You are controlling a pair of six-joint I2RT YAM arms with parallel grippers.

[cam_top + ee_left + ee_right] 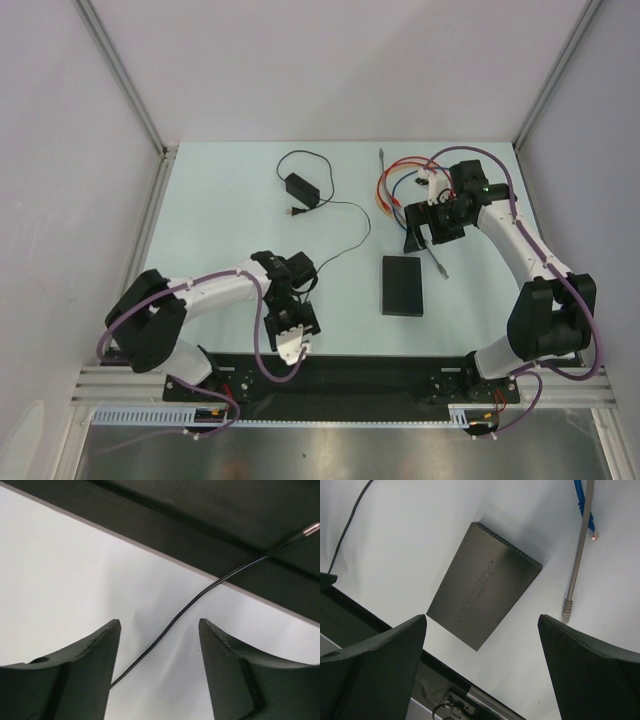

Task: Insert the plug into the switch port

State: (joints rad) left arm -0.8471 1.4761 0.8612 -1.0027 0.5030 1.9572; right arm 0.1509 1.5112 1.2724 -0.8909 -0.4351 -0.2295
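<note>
1. Our left gripper [160, 622] stands parted astride the thin cord [200, 597], pinching nothing; the plug [310, 528] lies nearer-left along it.
2. The switch [402, 286] lies to its right, long axis away from us; its port we cannot see.
3. Our right gripper [482, 619] hangs wide open just past the switch's far end.

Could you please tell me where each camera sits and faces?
Top external: above, behind the robot, facing down at the table; left arm, right arm show.
Left wrist: on that arm, looks past its own jaws at a thin black cord.
Right wrist: on that arm, looks down between its jaws at the switch, grey cable.
Shared: top and right wrist both show the switch.
</note>
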